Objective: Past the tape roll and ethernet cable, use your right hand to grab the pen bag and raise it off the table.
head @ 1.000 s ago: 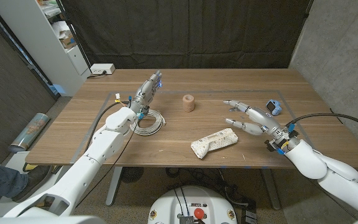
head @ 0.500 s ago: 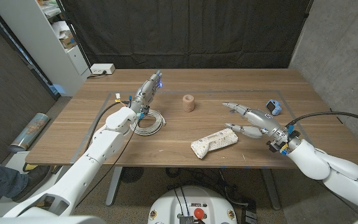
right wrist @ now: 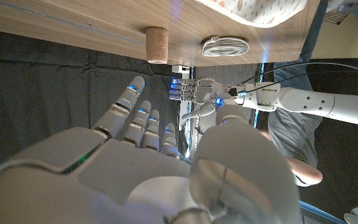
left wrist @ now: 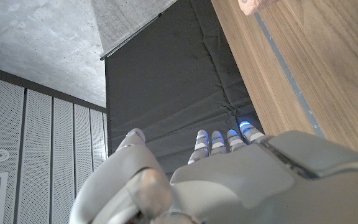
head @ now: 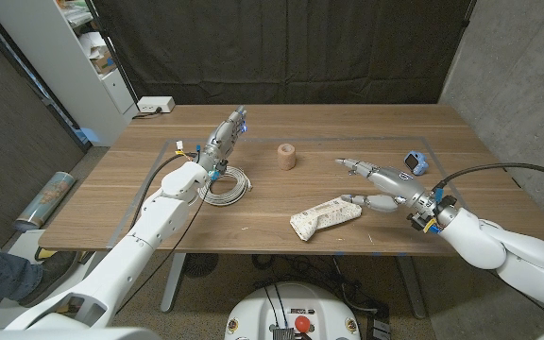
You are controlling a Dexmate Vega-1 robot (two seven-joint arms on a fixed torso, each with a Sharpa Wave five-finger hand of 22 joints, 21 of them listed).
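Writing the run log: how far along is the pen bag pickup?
Done: nothing lifted; the pen bag lies on the table. In hand: the right hand, fingers spread, is at the bag's right end, no grip visible. Left: close on it and raise it. The left hand waits by the ethernet cable.

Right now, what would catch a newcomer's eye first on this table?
The right hand, fingers spread, right beside the pale pen bag lying at the front of the table. Farther left, the left hand stands above a coiled white cable, with a small cork cylinder mid-table.
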